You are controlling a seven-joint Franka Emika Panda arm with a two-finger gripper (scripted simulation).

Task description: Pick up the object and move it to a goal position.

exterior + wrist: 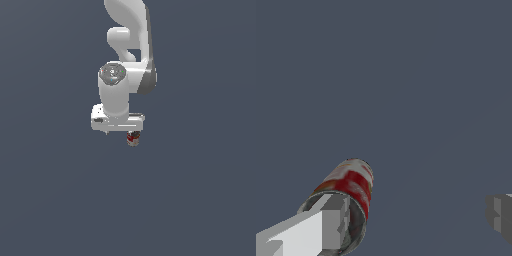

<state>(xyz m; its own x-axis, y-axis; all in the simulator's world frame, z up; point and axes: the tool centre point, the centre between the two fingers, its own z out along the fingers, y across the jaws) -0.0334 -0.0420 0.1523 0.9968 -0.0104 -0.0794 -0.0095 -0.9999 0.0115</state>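
Observation:
The object is a small tin can (132,139) with a red-and-white label and a dark metallic top. In the exterior view it sits just below the white hand, at the end on that view's right. My gripper (120,133) is open, its jaws spread wide. In the wrist view one finger (326,225) overlaps the rim of the can (353,185), and the other finger (500,216) is far off to the side. The can is not centred between the fingers (416,220); it is at one finger only. I cannot tell whether that finger touches it.
The white arm (125,60) rises behind the hand. A plain dark grey-blue surface (200,200) fills the rest of both views. No goal marker shows.

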